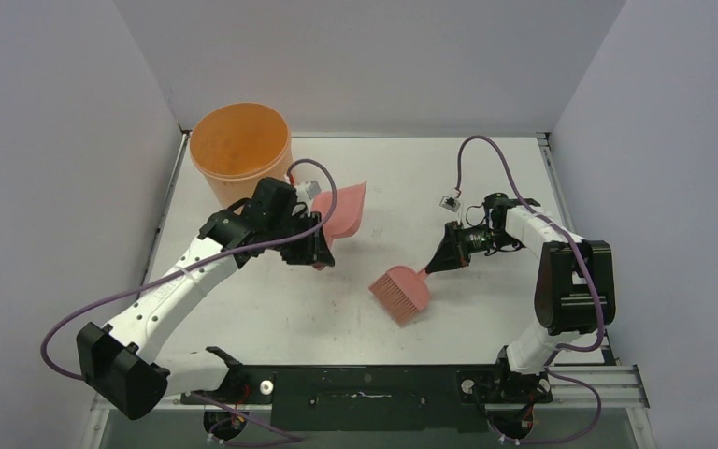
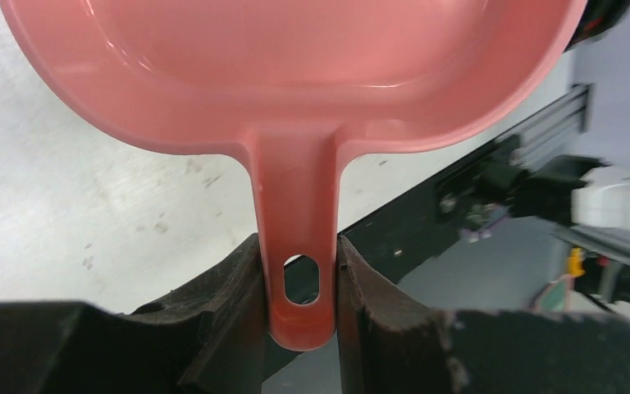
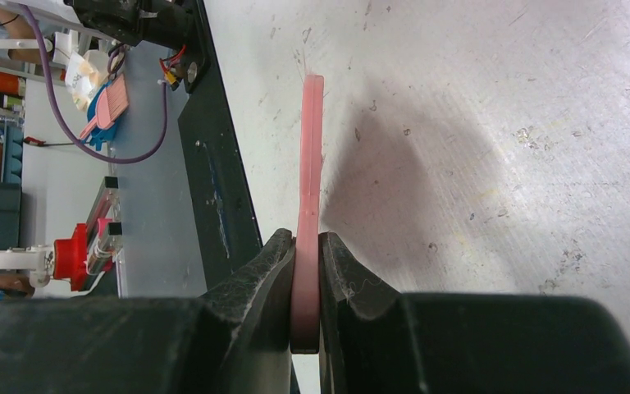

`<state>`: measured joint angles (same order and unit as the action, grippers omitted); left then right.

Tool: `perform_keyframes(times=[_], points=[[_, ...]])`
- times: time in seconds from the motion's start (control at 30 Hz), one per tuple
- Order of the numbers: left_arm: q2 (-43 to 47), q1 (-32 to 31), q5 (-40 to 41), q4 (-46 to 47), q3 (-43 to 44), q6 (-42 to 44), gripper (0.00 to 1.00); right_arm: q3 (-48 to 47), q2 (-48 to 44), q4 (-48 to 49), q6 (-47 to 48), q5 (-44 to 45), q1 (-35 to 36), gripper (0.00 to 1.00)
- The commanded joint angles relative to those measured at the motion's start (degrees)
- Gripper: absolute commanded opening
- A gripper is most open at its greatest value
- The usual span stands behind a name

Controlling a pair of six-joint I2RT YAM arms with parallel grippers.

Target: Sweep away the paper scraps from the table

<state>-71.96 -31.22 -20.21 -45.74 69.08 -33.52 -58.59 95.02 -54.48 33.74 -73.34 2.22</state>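
Note:
No paper scraps show in any view. My left gripper [image 1: 320, 249] is shut on the handle of a pink dustpan [image 1: 344, 210], held tilted just right of the bucket. In the left wrist view the handle [image 2: 299, 271] is pinched between both fingers and the dustpan's tray [image 2: 295, 66] looks empty. My right gripper [image 1: 437, 261] is shut on the handle of a pink hand brush [image 1: 400, 293], whose bristles hang above the white table [image 1: 271, 313] near its middle. The right wrist view shows the brush handle [image 3: 312, 164] edge-on, clamped at my gripper [image 3: 306, 240].
A tall orange bucket [image 1: 240, 150] stands at the table's back left corner. Grey walls close in three sides. A black metal frame [image 1: 365, 383] runs along the near edge. A purple cable [image 1: 472, 150] loops above the right arm.

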Motion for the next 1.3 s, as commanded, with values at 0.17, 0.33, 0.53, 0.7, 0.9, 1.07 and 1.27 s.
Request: perform_keyframes(times=[0.17,0.33,0.53,0.7,0.9,1.07,1.27], points=[[1.65,-9.37,18.7,-11.51,-11.03,4.43,0.0,-0.03,-3.52,0.85,0.42,-2.3,-1.23,0.05],[-1.27,-12.8,23.95,-11.07,-12.8,3.21,0.0,0.05,-3.48,1.12,0.12,-2.25,-1.66,0.05],[-5.84,-15.0,25.1,-8.0,-13.41,2.72,0.0,0.44,-3.86,1.54,-0.39,-2.32,-2.07,0.05],[-9.89,-16.13,25.72,-6.77,-13.44,2.58,0.0,0.8,-4.49,2.0,-0.9,-2.6,-4.1,0.05],[-10.84,-17.69,26.44,-7.09,-13.37,2.19,0.0,1.38,-6.65,3.22,-2.13,-2.63,-5.65,0.05],[-6.08,-18.05,32.8,-9.74,-13.0,-0.93,0.0,3.25,-9.92,8.04,-7.49,-1.24,-6.57,0.05],[8.53,-14.57,41.57,-10.77,-15.34,-6.18,0.0,3.32,-11.26,14.89,-15.64,7.08,-2.93,0.05]])
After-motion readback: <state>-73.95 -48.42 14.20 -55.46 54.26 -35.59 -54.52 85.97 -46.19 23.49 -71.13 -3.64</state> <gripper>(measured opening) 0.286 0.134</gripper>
